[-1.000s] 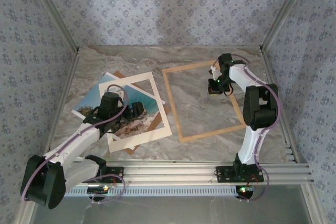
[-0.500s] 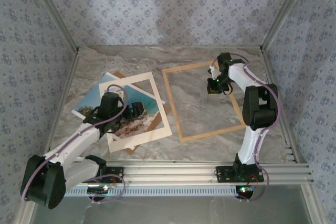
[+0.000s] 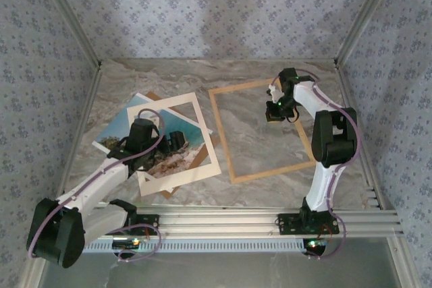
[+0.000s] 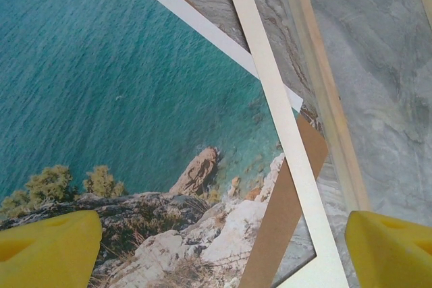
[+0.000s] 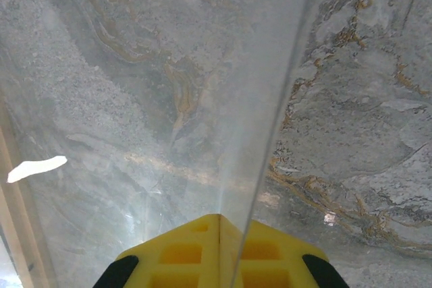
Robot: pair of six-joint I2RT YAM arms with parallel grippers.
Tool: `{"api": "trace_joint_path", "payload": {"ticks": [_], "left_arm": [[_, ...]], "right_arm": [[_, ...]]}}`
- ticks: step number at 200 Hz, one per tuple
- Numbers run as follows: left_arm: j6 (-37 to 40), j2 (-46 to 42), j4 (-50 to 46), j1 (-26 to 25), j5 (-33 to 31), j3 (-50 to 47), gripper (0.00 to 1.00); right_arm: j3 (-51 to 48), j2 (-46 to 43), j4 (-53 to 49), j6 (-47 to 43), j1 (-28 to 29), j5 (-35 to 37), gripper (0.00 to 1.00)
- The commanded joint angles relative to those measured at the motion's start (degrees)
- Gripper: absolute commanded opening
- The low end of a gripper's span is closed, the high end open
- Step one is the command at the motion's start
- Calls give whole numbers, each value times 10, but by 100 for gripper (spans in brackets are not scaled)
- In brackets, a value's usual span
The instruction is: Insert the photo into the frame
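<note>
1. Yellow-padded left gripper [image 4: 219, 254] hangs over the photo [image 4: 101, 85] with its fingers spread wide. One pad is above the rocky cliff; the other is past the cream mat [image 4: 283, 133], by the frame [image 4: 322, 92].
2. The photo lies flat on the marble table [image 3: 169, 79], left of the frame, under the mat and over a brown backing board [image 4: 283, 214].
3. The right gripper [image 5: 219, 234] is pressed together on the edge of a clear pane [image 5: 169, 99], above the upper right part of the frame's inside and well apart from the photo.

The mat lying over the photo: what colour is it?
Plain cream mat, no pattern; clearest in the left wrist view.
</note>
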Motion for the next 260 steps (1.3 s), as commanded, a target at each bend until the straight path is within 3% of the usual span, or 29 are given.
{"api": "trace_joint_path", "payload": {"ticks": [1, 152, 260], "left_arm": [[4, 2, 4, -5, -5, 1, 93], [9, 10, 2, -6, -9, 0, 93], [13, 8, -5, -7, -15, -1, 93]], "right_arm": [[13, 10, -43, -9, 5, 9, 0], [29, 35, -50, -1, 1, 56, 0], [25, 23, -38, 15, -8, 46, 0]]}}
